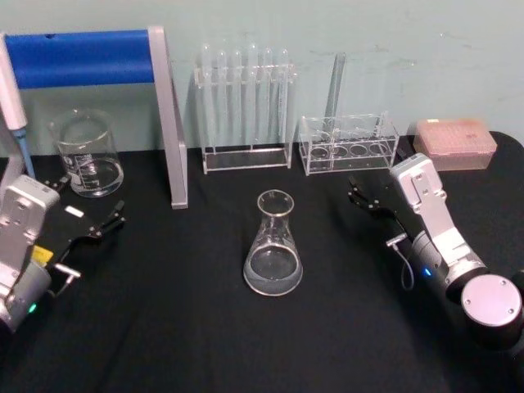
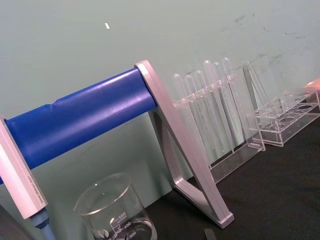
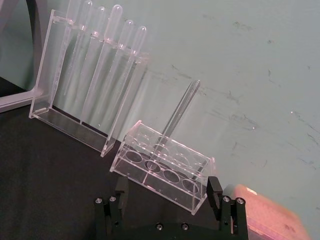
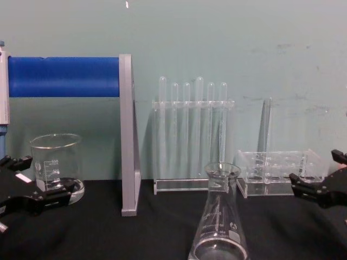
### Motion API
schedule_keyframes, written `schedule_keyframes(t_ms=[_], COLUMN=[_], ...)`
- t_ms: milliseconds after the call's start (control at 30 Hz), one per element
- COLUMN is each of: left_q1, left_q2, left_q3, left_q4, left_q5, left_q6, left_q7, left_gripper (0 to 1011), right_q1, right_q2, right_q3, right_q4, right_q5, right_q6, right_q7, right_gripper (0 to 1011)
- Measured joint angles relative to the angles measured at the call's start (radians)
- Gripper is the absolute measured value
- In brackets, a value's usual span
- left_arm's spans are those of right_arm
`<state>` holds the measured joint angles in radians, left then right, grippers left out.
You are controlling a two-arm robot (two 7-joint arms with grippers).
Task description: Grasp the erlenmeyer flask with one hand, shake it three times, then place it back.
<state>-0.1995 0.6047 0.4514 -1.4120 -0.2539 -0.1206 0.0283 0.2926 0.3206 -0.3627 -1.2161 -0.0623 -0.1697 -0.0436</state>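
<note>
The erlenmeyer flask (image 1: 273, 246) stands upright on the black table, roughly midway between my two arms; the chest view has it low in the middle (image 4: 219, 227). It is clear glass and holds some clear liquid. My right gripper (image 1: 365, 199) rests to the right of the flask, well apart from it, pointing toward the back racks. Its fingers (image 3: 214, 189) are spread open with nothing between them. My left gripper (image 1: 86, 206) lies at the table's left side near the beaker, also open and empty (image 4: 47, 177).
A glass beaker (image 1: 87, 155) stands at the back left beside a grey frame with a blue bar (image 1: 170, 131). Behind the flask are a tall test tube rack (image 1: 246, 106) and a low clear rack (image 1: 348, 144) holding one tube. A pink box (image 1: 455, 141) sits back right.
</note>
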Motion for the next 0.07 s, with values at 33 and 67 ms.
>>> schedule_keyframes(t_ms=[33, 67], left_q1=[0.0, 0.0], left_q2=[0.0, 0.0], left_q3=[0.0, 0.0], left_q4=[0.0, 0.0], left_q5=[0.0, 0.0], left_q6=[0.0, 0.0], left_q7=[0.0, 0.0], left_gripper=[1001, 1001], right_q1=[0.0, 0.0], right_q2=[0.0, 0.0], right_q3=[0.0, 0.0], right_q4=[0.0, 0.0], right_q5=[0.0, 0.0], right_q6=[0.0, 0.0], right_q7=[0.0, 0.0], right_gripper=[1003, 1003])
